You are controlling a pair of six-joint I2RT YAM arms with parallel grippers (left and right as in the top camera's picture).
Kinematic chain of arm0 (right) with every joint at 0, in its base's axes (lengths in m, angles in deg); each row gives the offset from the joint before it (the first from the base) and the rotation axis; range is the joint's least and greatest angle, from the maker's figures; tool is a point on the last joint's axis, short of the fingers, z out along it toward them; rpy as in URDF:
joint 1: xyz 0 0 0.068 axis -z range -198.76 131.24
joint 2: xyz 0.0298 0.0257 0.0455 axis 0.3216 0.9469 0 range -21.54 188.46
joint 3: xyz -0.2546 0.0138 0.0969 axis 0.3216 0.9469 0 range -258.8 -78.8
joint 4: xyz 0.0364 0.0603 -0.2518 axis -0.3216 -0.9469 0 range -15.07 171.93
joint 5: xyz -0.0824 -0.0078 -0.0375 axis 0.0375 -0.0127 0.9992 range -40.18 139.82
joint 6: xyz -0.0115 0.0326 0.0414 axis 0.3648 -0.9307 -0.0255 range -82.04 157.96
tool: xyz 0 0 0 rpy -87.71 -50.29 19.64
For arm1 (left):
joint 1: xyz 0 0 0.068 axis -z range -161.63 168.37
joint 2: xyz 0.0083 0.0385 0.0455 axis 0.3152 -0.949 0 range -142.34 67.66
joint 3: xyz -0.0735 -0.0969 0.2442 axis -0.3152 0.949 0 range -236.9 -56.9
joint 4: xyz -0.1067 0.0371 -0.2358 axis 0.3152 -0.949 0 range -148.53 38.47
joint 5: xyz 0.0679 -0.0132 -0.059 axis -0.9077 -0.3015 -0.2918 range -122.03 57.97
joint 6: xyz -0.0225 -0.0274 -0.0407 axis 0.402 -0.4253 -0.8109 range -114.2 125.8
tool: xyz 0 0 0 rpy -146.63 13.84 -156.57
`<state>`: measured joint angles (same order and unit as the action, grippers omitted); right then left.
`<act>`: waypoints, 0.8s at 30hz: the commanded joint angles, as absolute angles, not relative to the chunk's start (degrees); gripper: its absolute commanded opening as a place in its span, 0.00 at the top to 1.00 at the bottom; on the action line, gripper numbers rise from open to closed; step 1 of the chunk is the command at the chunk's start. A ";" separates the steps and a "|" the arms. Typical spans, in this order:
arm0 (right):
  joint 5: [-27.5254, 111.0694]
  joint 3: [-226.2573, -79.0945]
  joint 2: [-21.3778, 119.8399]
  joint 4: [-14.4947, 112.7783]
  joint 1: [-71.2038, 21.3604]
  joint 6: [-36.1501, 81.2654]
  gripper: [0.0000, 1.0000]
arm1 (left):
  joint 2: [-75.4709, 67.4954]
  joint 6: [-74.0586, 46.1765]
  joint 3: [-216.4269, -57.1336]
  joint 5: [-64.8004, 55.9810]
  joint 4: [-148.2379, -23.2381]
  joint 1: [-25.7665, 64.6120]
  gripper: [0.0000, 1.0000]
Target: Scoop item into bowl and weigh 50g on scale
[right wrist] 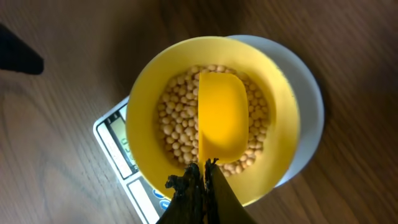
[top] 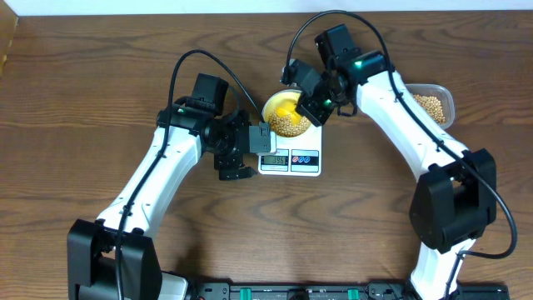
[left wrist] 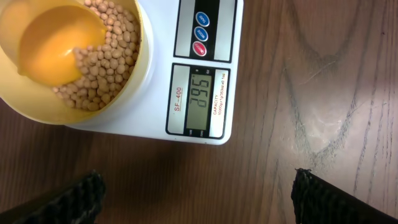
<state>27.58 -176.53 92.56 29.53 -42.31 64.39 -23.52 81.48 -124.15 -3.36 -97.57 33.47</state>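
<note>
Bench [top: 100, 100]: brown wood, carries everything; both arms reach in toward the middle.
Scale [left wrist: 152, 93]: white, flat on the bench at centre, between the two arms.
Tub [top: 450, 104]: clear plastic, well off to the right beside the right arm, part-filled with beans.
Bowl [right wrist: 144, 106]: pale yellow, upright on the scale's platform.
Left claw [left wrist: 196, 177]: fingers spread wide, holding nothing; hovers just beside the scale's display edge.
Right claw [right wrist: 202, 180]: pinched shut on the scoop's handle, above the bowl's rim.
Scoop [right wrist: 221, 118]: bright yellow; its cup sits inside the bowl over the beans and looks emptied.
Beans [right wrist: 177, 118]: tan, pea-like, heaped across the bowl's bottom; none seen spilled on the bench.
Display [left wrist: 200, 99]: digits start 29, the last one not clear; whether there is a decimal point is hard to make out.
Step in hand: a load tipped in, weight being checked; short of 50 or over it, I can't tell from the reading.
Next move: lift the scoop clear without nudging the rim, then add or take out small loads, whichever the reading calls for, as it nears target.
</note>
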 commanded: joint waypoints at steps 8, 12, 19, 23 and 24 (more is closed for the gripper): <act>12.28 -178.61 93.11 29.55 -35.10 57.18 0.99 | -22.90 81.65 -123.99 -2.05 -97.68 33.18 0.03; 3.86 -178.61 93.11 29.44 -31.88 56.94 0.99 | -22.90 81.65 -123.99 -2.05 -97.70 33.18 0.02; -5.43 -178.61 93.11 29.33 -27.82 55.52 0.99 | -22.90 81.65 -123.99 -2.03 -97.68 33.18 0.02; -3.13 -178.57 93.11 28.74 -28.12 55.80 0.99 | -22.90 81.65 -123.99 -2.05 -97.70 33.18 0.03; -1.38 -178.54 93.11 28.76 -28.50 55.78 0.99 | -22.90 81.65 -123.99 -2.05 -97.68 33.18 0.02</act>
<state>-0.99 -177.32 92.58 29.00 -27.64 56.33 -23.52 81.48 -124.15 -3.36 -97.57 33.47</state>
